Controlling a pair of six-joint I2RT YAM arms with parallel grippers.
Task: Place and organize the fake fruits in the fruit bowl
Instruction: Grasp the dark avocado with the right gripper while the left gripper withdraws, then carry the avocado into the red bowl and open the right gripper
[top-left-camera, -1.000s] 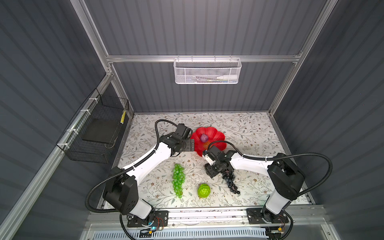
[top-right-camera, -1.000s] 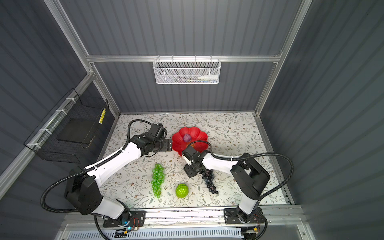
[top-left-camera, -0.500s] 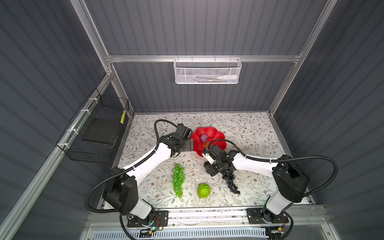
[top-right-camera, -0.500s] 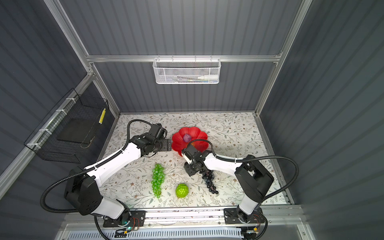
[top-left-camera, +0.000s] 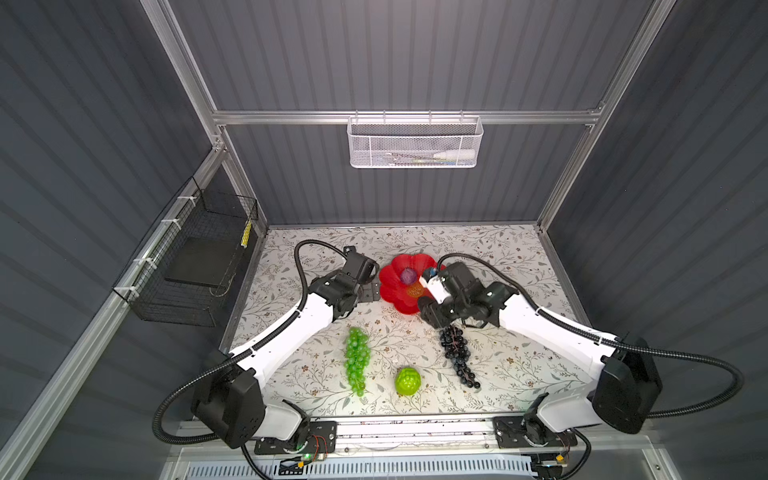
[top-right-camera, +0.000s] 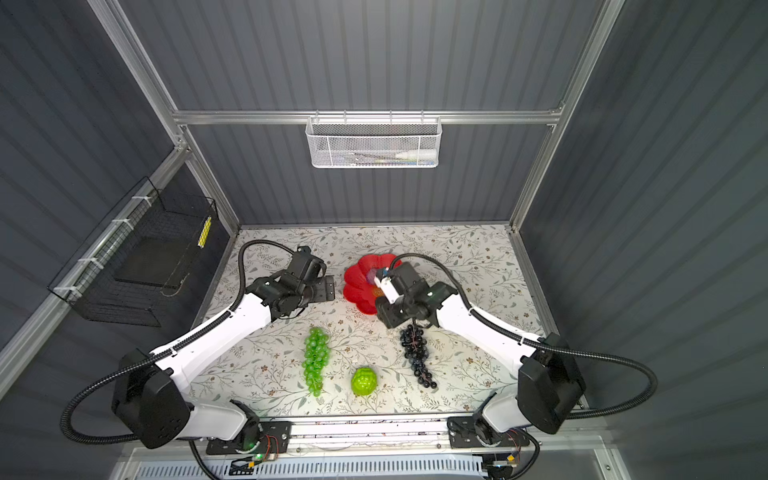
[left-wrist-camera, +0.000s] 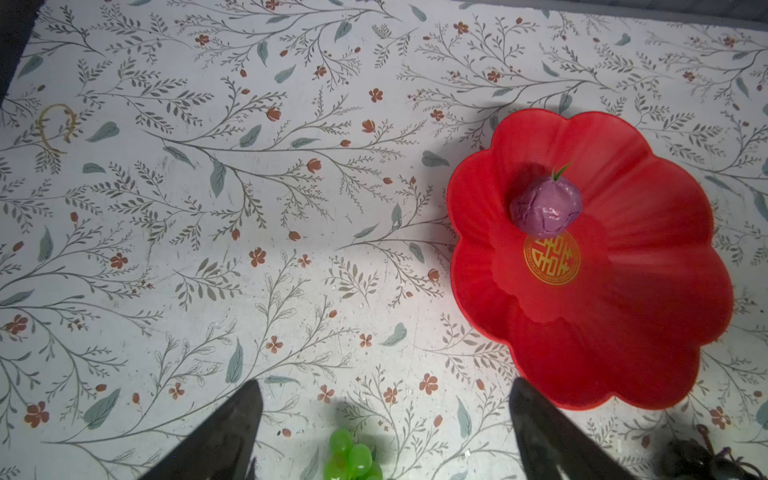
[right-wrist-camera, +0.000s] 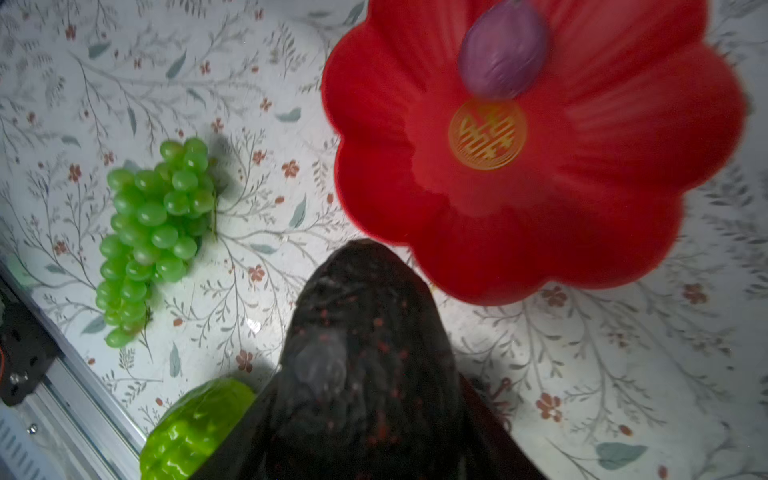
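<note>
My right gripper is clamped on the avocado, just at the near rim of the fruit bowl. It looks like hard, light, slick plastic, so I'd guess it could squirt out; gripping across the fat middle seems safest. My left gripper is wide open and empty, just left of the bowl.
</note>
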